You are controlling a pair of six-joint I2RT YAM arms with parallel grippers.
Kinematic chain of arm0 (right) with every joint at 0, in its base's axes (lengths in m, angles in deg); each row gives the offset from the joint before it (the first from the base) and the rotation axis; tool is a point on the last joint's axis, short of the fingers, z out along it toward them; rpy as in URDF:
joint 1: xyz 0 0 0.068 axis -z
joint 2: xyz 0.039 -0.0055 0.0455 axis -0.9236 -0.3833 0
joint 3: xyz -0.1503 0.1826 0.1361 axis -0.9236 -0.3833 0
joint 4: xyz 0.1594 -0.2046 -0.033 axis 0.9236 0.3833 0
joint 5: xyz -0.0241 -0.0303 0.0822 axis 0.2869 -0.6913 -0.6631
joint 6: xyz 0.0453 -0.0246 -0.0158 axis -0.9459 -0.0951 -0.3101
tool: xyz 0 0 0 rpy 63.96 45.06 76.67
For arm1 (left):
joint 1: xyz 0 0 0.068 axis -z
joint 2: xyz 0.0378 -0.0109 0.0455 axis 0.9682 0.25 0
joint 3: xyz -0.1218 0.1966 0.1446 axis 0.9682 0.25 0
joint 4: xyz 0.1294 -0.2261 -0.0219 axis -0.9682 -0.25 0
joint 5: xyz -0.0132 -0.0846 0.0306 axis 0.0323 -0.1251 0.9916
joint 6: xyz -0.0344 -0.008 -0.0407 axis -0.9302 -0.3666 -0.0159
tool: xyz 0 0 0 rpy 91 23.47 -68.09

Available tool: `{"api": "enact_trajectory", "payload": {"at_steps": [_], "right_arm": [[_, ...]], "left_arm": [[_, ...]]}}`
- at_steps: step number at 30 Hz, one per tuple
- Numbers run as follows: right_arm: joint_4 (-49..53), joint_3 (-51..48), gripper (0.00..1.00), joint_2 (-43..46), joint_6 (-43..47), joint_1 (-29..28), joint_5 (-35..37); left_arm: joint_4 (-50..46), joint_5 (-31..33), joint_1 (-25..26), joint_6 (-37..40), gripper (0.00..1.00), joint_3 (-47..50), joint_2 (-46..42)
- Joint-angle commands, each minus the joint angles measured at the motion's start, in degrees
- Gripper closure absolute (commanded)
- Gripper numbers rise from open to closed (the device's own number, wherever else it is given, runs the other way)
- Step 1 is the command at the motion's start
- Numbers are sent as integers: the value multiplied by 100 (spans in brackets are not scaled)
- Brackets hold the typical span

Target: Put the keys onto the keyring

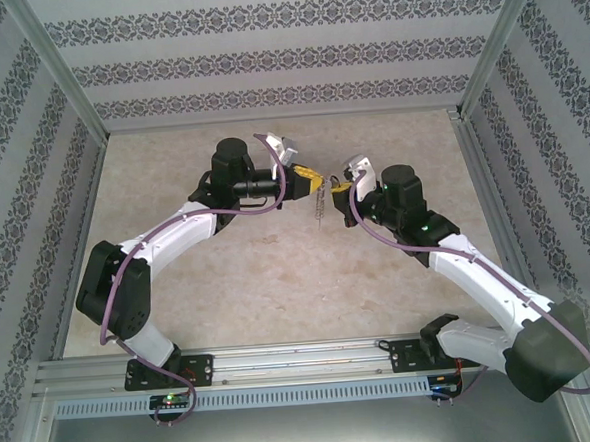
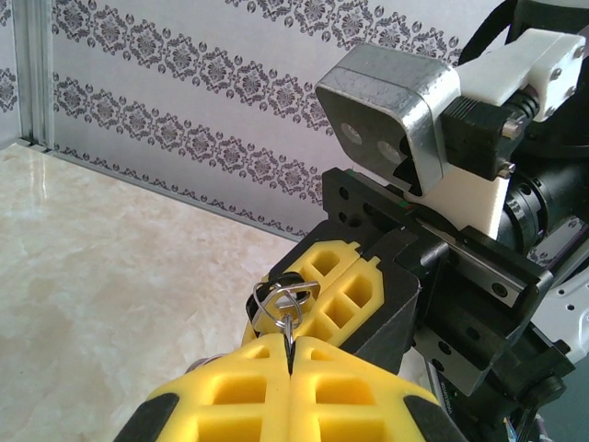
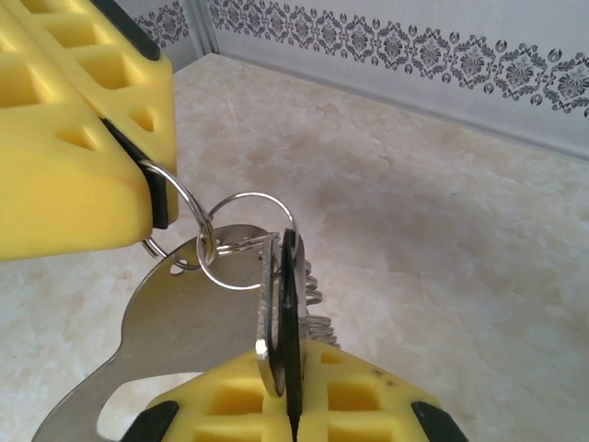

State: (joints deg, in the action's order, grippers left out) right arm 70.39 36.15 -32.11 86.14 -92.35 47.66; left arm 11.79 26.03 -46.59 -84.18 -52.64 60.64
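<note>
Top view: left gripper (image 1: 308, 178) and right gripper (image 1: 339, 186) are seen tip to tip above the table (image 1: 279, 282). The keyring (image 1: 319, 207) hangs between them, thin and silvery.

Left wrist: left gripper (image 2: 290, 354) is closed on a thin metal edge, with a small ring (image 2: 285, 296) just above it.

Right wrist: right gripper (image 3: 293, 405) is clamped on the key (image 3: 291, 313), which is edge-on, black head with silver blade. The small ring (image 3: 244, 195) is threaded at the key's top. The flat grey keyring (image 3: 156, 322) lies left of the key, the chain (image 3: 317, 308) just behind it. Up-left of the key, the left gripper (image 3: 138, 170) is closed on a wire loop (image 3: 179, 189).
</note>
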Motion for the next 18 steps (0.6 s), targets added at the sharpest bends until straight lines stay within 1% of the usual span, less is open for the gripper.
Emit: {"api": "enact_trajectory", "payload": {"at_steps": [1, 8, 18], "right_arm": [[-135, 42, 100, 57, -128, 55, 4], [-141, 236, 100, -130, -68, -190, 16], [-104, 243, 100, -65, -44, -163, 143]], "left_arm": [[37, -174, 79, 115, 100, -206, -23], [102, -187, 80, 62, 100, -230, -2], [97, -181, 93, 53, 100, -232, 9]]}}
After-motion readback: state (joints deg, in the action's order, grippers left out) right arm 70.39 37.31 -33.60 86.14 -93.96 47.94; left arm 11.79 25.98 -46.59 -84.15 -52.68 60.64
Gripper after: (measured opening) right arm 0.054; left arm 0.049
